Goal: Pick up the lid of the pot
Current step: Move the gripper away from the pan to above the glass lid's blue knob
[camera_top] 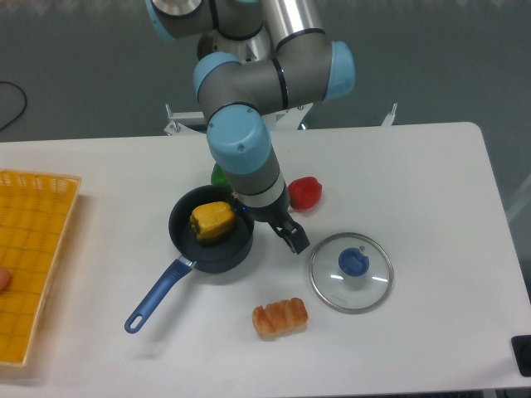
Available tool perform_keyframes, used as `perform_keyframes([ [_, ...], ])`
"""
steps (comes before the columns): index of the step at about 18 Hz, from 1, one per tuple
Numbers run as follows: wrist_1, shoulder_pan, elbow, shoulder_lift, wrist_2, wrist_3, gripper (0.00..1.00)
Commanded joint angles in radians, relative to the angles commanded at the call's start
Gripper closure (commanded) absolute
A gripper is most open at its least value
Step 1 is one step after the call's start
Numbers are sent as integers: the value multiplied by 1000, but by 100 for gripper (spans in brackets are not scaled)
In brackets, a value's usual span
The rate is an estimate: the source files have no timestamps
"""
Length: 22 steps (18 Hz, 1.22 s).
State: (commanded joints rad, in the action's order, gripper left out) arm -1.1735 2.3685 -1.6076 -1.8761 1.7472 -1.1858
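The gripper (270, 224) hangs below the arm's wrist near the middle of the view. Its dark fingers stand apart, one by the black pan's right rim and the other farther right, so it looks open. I see nothing held, though the wrist hides part of the space between the fingers. To the right of the gripper and nearer the camera, the clear round pot lid (330, 290) lies on the table with its blue knob (353, 261) upward. The gripper is apart from it.
Left of the gripper, a black pan (217, 260) with a blue handle (158, 298) holds a yellow object (212, 221). Behind the gripper are a red object (306, 192) and a partly hidden green one (219, 177). A brown-orange piece (280, 317) lies in front; a yellow-orange tray (31, 249) stands left.
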Motion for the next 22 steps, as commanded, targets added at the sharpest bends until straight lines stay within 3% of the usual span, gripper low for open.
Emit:
perform_keyframes([
  [6,5,46,-46,29,-9,12,0],
  [14,5,147,-48,31,-14,3,0],
  [22,84,219,-45,-35,-17,-38,0],
])
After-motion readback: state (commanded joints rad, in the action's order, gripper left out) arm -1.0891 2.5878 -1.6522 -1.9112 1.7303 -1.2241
